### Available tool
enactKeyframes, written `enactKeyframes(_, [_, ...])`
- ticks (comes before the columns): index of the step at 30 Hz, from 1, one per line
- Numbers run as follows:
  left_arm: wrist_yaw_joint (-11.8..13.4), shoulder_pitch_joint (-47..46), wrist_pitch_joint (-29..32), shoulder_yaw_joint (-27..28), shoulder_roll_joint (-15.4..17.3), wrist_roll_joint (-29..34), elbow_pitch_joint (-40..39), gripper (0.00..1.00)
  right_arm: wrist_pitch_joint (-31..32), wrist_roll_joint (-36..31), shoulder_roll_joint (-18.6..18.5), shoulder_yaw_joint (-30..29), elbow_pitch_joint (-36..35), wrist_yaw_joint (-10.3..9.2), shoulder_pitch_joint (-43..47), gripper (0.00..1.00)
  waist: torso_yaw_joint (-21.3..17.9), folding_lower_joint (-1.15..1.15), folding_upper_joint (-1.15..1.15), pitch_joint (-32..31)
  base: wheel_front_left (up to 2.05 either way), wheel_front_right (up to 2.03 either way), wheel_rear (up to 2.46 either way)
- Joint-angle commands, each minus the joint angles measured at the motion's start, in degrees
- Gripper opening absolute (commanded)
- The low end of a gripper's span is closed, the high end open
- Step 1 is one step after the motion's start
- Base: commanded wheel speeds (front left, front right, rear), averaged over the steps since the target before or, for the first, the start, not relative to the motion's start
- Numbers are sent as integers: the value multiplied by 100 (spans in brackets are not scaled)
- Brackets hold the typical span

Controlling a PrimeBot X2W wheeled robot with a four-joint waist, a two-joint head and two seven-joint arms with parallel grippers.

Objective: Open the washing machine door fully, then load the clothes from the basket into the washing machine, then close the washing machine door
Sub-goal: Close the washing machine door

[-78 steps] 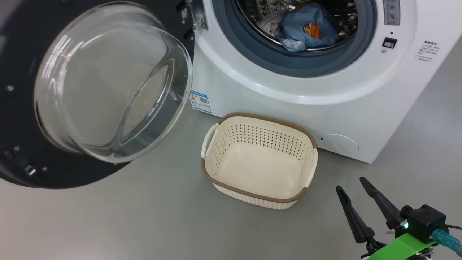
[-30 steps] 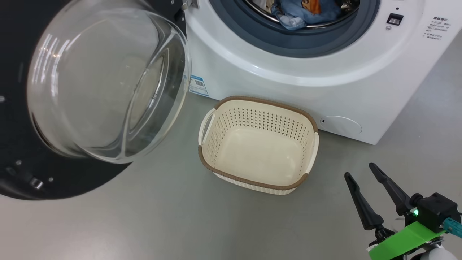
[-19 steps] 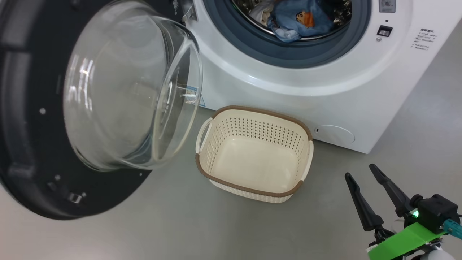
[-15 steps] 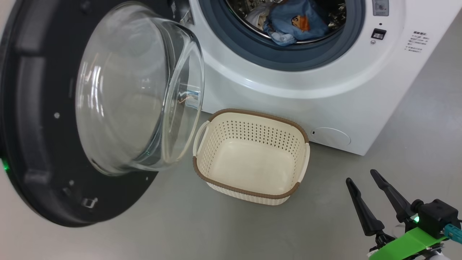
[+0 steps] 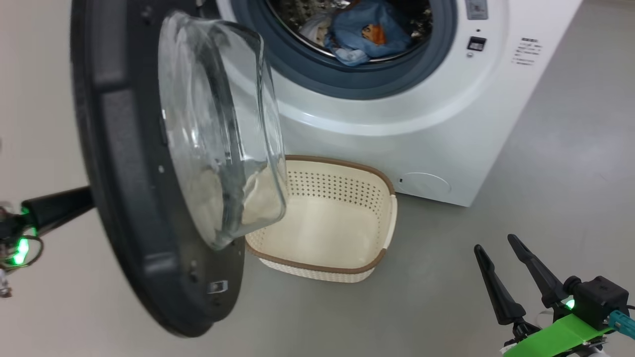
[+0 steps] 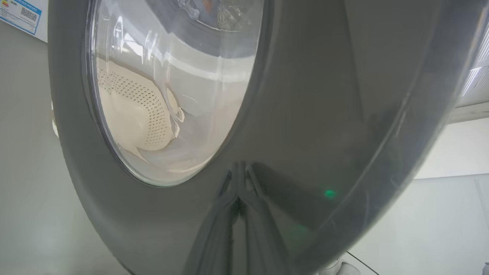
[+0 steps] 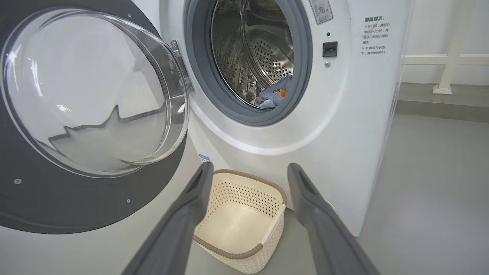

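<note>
left gripper [image 6: 238,198]: far left of the head view. Fingers pressed together and holding nothing, tips set on the glossy outer face of the washing machine door [image 6: 324,95].
washing machine door: left of centre, nearly edge-on to my head camera, partway between open and shut. Its glass bowl [image 5: 218,139] faces the machine.
basket [image 5: 347,188]: lower centre, on the floor [image 5: 446,277] just in front of the machine, empty.
clothes [image 5: 362,32]: upper centre, inside the drum [image 7: 263,53], blue garment on top.
washing machine [image 5: 397,129]: upper centre to upper right, mouth uncovered.
right gripper [image 5: 494,242]: lower right, fingers spread wide, holding nothing, well apart from the basket.
step in hand: closing the door, by my judgement.
method: I push squarely on the black face and follow the door's arc, so the tips do not skid on the gloss. I confirm no cloth overhangs the gasket [image 5: 297,74], then press until the latch catches.
caution: I cannot tell whether the door's lower edge clears the basket rim, so I watch that gap.
</note>
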Motion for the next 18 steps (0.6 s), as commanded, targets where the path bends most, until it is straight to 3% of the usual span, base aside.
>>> enactKeyframes(1, [37, -80, 83, 142, 140, -146, -404, 0, -27, -55, -38, 66, -162, 57, -17, 100, -211, 0, 0, 23, 0, 0, 0])
enactKeyframes(18, [81, -548, -355, -347, -469, 256, -900, 0, -27, -92, 155, -111, -250, 57, -239, 100, -1223, 0, 0, 394, 0, 0, 0])
